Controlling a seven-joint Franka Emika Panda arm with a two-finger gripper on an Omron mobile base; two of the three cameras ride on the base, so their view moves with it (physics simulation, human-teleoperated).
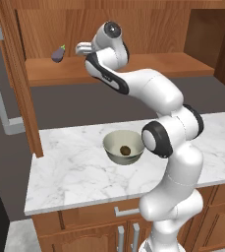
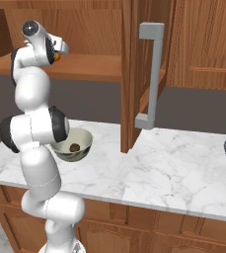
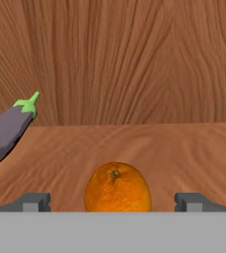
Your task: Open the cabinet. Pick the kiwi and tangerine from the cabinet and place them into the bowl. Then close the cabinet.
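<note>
Two claw [image 3: 112, 202] fingers spread wide flanking tangerine [image 3: 117, 188] near shelf edge; eggplant [image 3: 8, 131] well left.

Purple eggplant [image 3: 7, 131]; marble counter [image 1: 70, 172] below

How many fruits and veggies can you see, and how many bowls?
Tangerine: 1
Kiwi: 1
Eggplant: 1
Bowl: 1
Total: 4

Kiwi [image 2: 74, 147] in bowl [image 2: 85, 136]
</note>
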